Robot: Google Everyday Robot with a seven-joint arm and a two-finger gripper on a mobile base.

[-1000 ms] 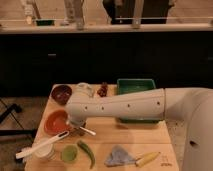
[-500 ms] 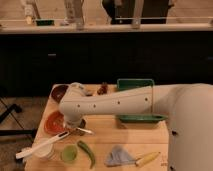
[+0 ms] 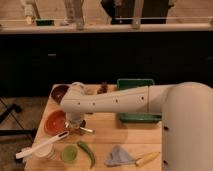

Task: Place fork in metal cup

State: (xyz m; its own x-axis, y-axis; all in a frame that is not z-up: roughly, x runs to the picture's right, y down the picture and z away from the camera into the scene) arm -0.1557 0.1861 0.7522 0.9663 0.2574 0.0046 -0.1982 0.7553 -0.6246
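The slim silver fork (image 3: 86,129) is held in my gripper above the wooden table (image 3: 130,137), just right of the orange bowl (image 3: 53,122). My white arm reaches in from the right. My gripper (image 3: 75,127) points down and is shut on the fork's left end. The metal cup is hidden, as the arm covers the back left of the table.
A brown bowl (image 3: 59,92) and a green tray (image 3: 135,101) stand at the back. Along the front are a long white utensil (image 3: 42,145) across a white cup (image 3: 46,153), a small green cup (image 3: 69,153), a green pepper (image 3: 88,153), a grey cloth (image 3: 119,156) and a yellow-handled knife (image 3: 148,159).
The arm has hardly moved sideways and its wrist has come down a little. The fork has moved along with the gripper.
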